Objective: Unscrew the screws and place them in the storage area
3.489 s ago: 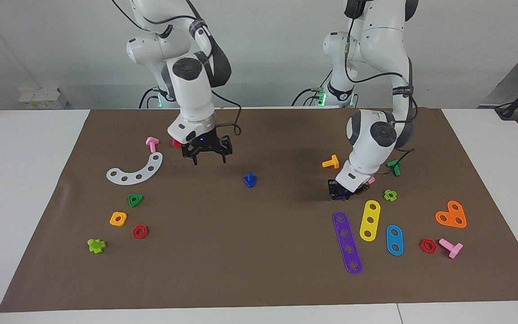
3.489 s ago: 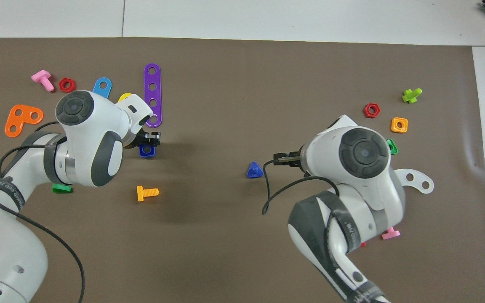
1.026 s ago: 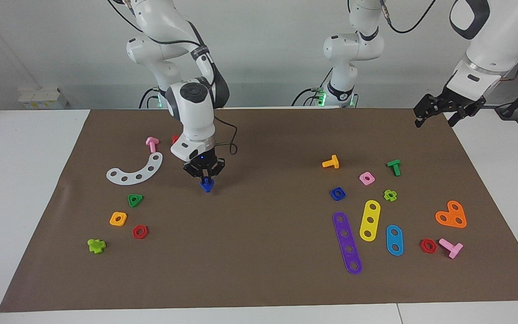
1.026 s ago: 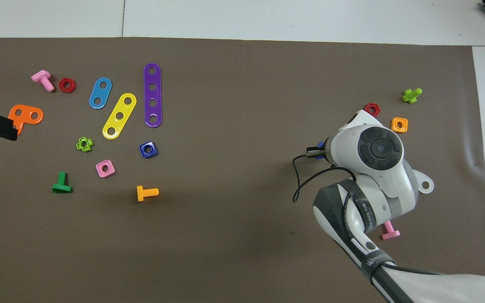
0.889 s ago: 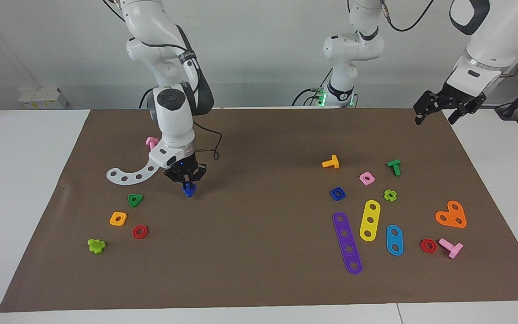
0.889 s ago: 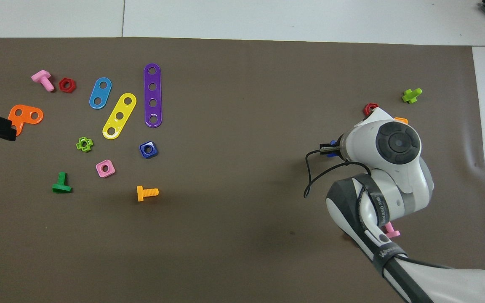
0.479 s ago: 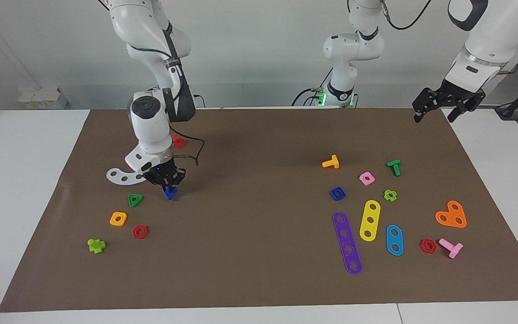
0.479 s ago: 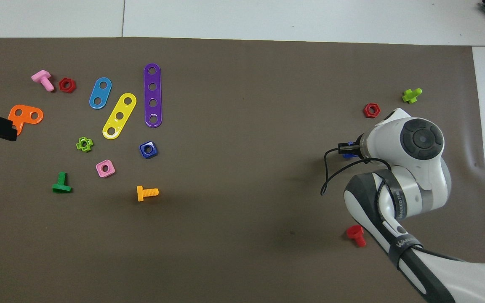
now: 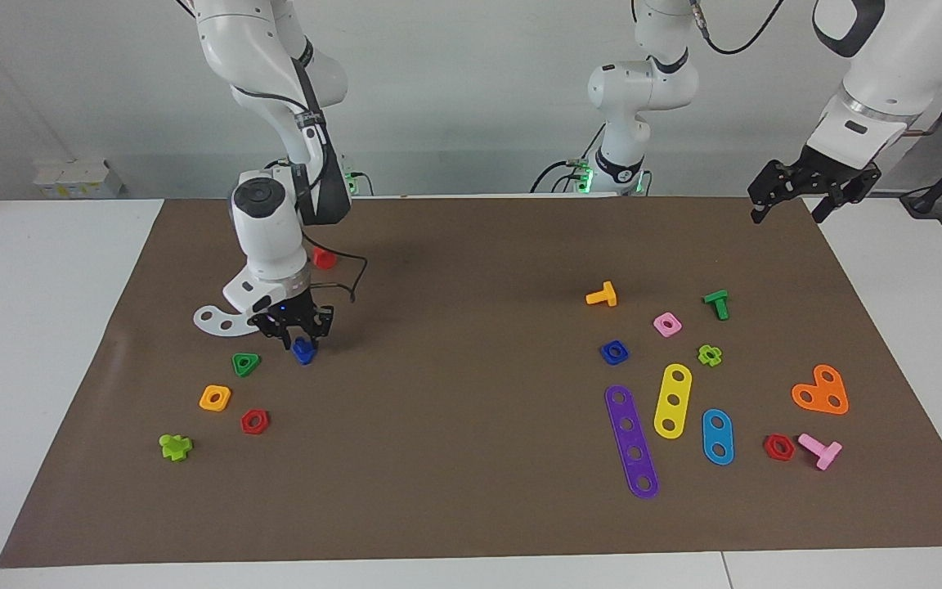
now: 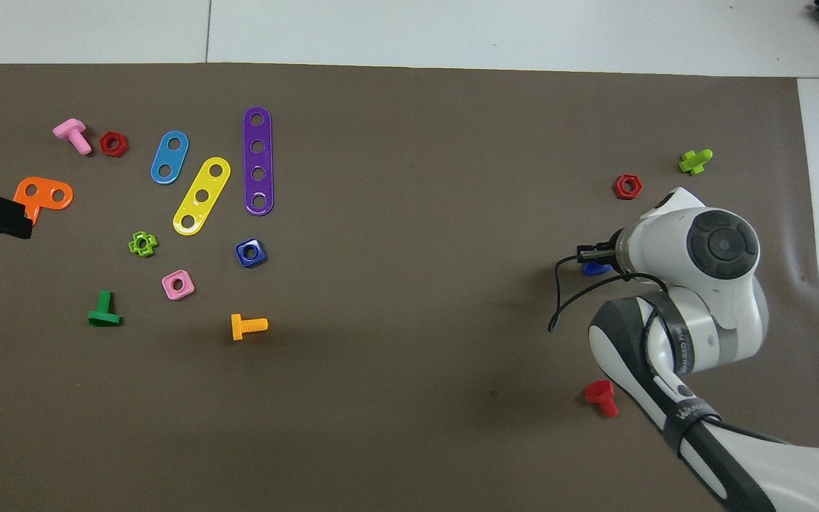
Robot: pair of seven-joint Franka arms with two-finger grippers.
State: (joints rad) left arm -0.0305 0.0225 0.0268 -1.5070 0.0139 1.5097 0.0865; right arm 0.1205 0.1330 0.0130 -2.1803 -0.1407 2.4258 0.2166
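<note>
The dark-blue bolt (image 9: pixel 302 350) lies on the brown mat (image 9: pixel 471 458) toward the right arm's end, beside the green triangular nut (image 9: pixel 246 363). My right gripper (image 9: pixel 301 337) is low, right over the bolt, with its fingers spread and nothing between them. In the overhead view the bolt (image 10: pixel 596 269) peeks out from under the right gripper (image 10: pixel 593 251). My left gripper (image 9: pixel 787 214) is open and empty, raised over the mat's edge at the left arm's end; its black tip also shows in the overhead view (image 10: pixel 4 217).
Near the bolt lie a white curved strip (image 9: pixel 222 319), an orange square nut (image 9: pixel 215 397), a red hex nut (image 9: pixel 254 421), a lime piece (image 9: pixel 176 447) and a red bolt (image 9: pixel 324 258). A dark-blue square nut (image 9: pixel 614 352), strips and other bolts lie toward the left arm's end.
My right gripper carried the blue bolt from mid-mat toward the right arm's end, lowered it and opened; the bolt now lies on the mat. The left arm withdrew and rose.
</note>
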